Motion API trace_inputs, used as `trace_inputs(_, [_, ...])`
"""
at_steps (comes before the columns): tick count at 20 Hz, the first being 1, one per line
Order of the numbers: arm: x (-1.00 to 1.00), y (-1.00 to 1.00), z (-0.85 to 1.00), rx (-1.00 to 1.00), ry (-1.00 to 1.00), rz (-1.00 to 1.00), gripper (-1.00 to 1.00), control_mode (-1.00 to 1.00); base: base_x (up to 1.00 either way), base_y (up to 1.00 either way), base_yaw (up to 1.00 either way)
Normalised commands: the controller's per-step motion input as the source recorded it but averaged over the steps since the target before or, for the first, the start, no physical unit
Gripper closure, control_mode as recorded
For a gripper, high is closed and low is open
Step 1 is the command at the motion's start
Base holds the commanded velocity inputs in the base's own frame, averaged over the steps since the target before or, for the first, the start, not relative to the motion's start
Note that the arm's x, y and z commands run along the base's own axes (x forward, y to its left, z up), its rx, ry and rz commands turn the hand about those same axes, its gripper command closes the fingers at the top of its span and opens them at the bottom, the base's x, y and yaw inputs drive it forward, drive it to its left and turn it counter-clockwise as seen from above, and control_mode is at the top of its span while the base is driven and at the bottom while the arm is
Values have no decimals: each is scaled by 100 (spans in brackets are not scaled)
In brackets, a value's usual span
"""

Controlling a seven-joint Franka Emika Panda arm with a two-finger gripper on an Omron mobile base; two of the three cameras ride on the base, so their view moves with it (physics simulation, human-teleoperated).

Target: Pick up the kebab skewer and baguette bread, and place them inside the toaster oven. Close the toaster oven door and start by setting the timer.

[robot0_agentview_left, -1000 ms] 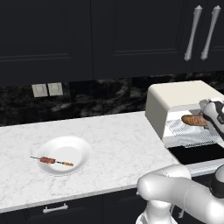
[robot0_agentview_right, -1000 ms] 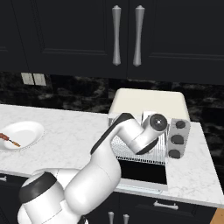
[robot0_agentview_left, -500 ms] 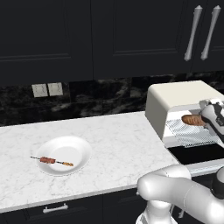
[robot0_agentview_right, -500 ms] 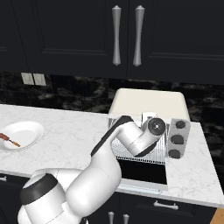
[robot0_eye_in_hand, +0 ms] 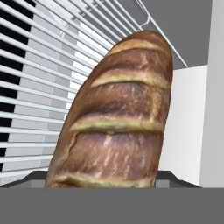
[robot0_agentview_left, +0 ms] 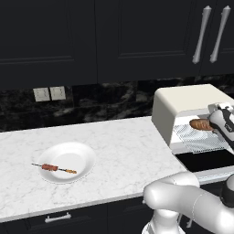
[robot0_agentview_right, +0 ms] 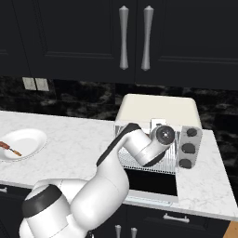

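Note:
The cream toaster oven (robot0_agentview_left: 192, 98) (robot0_agentview_right: 158, 104) stands at the right of the counter. Its dark glass door (robot0_agentview_left: 205, 160) (robot0_agentview_right: 151, 181) lies folded down flat. The golden-brown baguette bread (robot0_agentview_left: 199, 124) (robot0_eye_in_hand: 118, 118) sits at the oven mouth over the wire rack (robot0_agentview_left: 196, 137). My gripper (robot0_agentview_left: 212, 124) is shut on its near end, and the loaf hides the fingertips in the hand view. The kebab skewer (robot0_agentview_left: 58, 168) (robot0_agentview_right: 10, 149) lies on a white plate (robot0_agentview_left: 80, 153) (robot0_agentview_right: 32, 137) far to the left.
Grey knobs (robot0_agentview_right: 188, 148) line the oven's right side. Dark upper cabinets with long handles (robot0_agentview_left: 201, 34) hang above. Two wall outlets (robot0_agentview_left: 49, 93) sit on the black backsplash. White marble counter (robot0_agentview_left: 123, 151) spreads between plate and oven.
The hand has shifted only slightly at the oven mouth. The baguette stays in the same spot over the rack. Skewer and plate have not moved.

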Motion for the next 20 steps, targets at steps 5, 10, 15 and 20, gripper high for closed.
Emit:
trace_inputs(5, [0,0,0,0,0,0,-100,-100,0,0,0])
trace_inputs(10, [0,0,0,0,0,0,-100,-100,0,0,0])
trace_inputs(15, [0,0,0,0,0,0,-100,-100,0,0,0])
trace_inputs(20, [0,0,0,0,0,0,-100,-100,0,0,0])
